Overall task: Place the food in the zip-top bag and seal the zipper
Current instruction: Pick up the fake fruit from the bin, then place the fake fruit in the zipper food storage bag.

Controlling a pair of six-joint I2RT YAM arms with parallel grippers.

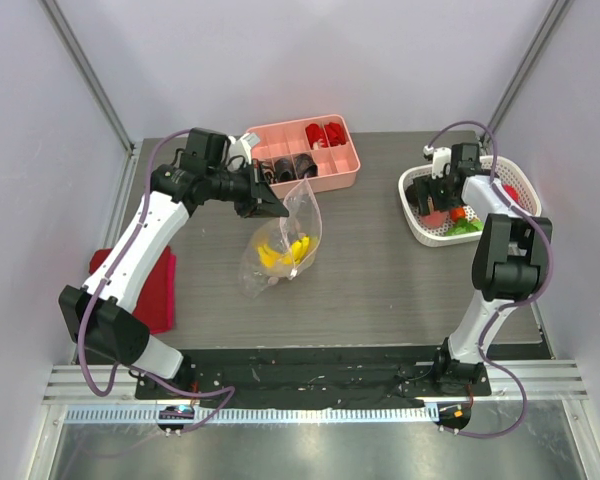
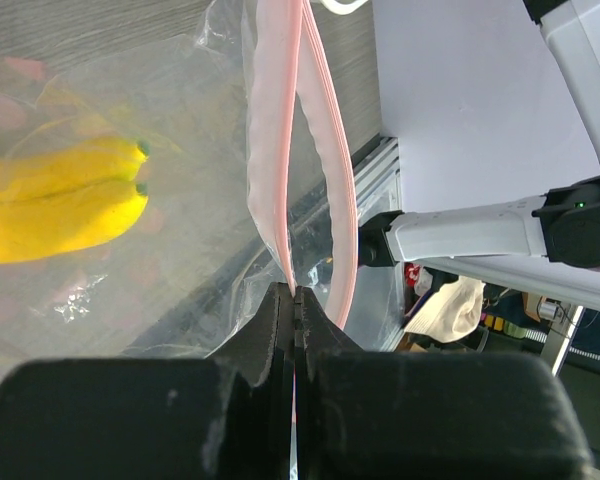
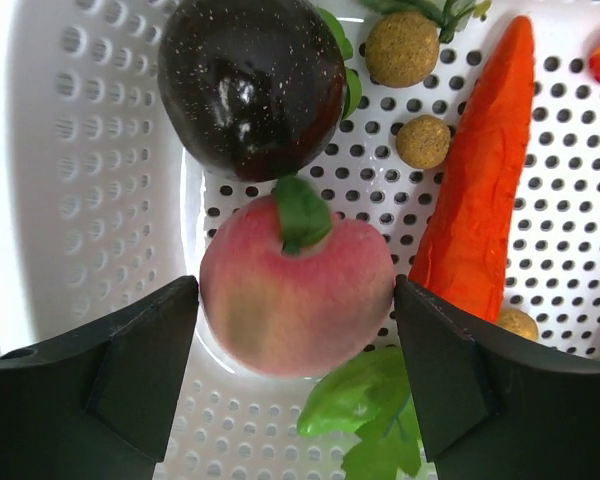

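The clear zip-top bag (image 1: pixel 280 245) stands on the table with a yellow banana bunch (image 2: pixel 60 205) inside. Its pink zipper (image 2: pixel 280 150) gapes open, and my left gripper (image 2: pixel 296 292) is shut on one end of the strip, near the bag's top corner (image 1: pixel 298 192). More food lies in the white mesh basket (image 1: pixel 510 175). There my right gripper (image 3: pixel 296 285) has both fingers against the sides of a peach (image 3: pixel 280 320). Beside the peach lie a dark round fruit (image 3: pixel 250 85), an orange carrot (image 3: pixel 475 190), a green leaf (image 3: pixel 375 410) and small tan balls (image 3: pixel 402 47).
A pink compartment tray (image 1: pixel 352 160) with red and black items stands behind the bag at the table's back. A red cloth (image 1: pixel 158 290) lies at the left edge. The basket wall (image 3: pixel 80 150) rises close on the left of my right gripper.
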